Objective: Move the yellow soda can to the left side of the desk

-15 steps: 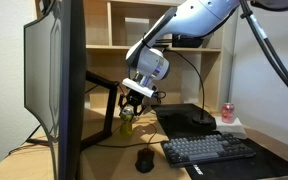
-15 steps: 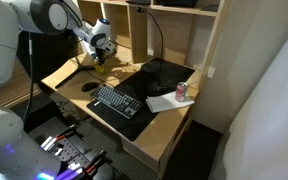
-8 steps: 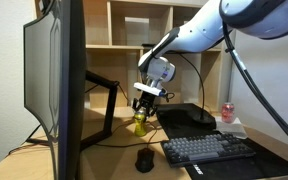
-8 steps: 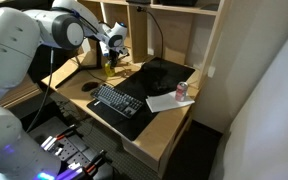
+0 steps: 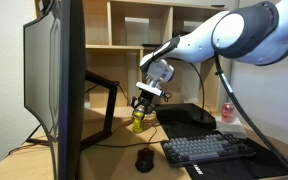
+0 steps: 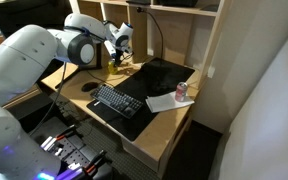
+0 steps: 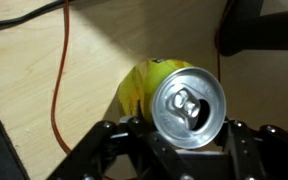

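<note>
The yellow soda can [image 5: 138, 121] is held between my gripper's [image 5: 143, 101] fingers, low over the tan desk [image 5: 104, 158], just beside the black desk mat. In the wrist view the can's silver top [image 7: 189, 105] fills the middle, with its yellow body [image 7: 146, 85] tilted behind it. My gripper [image 7: 182, 128] has one finger on each side of the can and is shut on it. The can [image 6: 112, 63] and gripper [image 6: 118, 48] also show at the desk's far side. Whether the can touches the desk I cannot tell.
A large monitor [image 5: 56, 80] stands in the near left. A keyboard [image 5: 209, 150] and mouse [image 5: 144, 158] lie on the desk, with a reddish-pink can [image 5: 227, 112] at the right. A wooden cubby shelf [image 5: 134, 25] stands behind. An orange cable [image 7: 58, 90] crosses the desk.
My gripper has carried the yellow can a short way to the right in the exterior view with the monitor, toward the black mat. The grip has stayed shut.
</note>
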Robot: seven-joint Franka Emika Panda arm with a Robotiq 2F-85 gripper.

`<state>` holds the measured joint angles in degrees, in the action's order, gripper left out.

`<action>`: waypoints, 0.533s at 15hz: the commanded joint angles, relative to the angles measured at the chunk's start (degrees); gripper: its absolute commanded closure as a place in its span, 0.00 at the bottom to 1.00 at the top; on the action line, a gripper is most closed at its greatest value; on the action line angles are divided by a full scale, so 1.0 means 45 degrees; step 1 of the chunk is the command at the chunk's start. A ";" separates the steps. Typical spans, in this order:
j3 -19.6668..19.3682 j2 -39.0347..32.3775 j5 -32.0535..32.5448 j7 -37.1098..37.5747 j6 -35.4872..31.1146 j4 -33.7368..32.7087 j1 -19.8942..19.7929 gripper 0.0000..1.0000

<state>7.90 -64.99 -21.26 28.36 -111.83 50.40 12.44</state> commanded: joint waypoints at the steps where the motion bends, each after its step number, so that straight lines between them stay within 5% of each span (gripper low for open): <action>1: -0.0064 -0.1408 0.0559 -0.1007 0.1131 -0.2183 0.0096 0.66; 8: -0.0273 -0.2127 0.2372 -0.2972 0.2564 -0.3997 0.0369 0.66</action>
<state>7.80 -70.71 -13.91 19.19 -102.98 38.11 13.22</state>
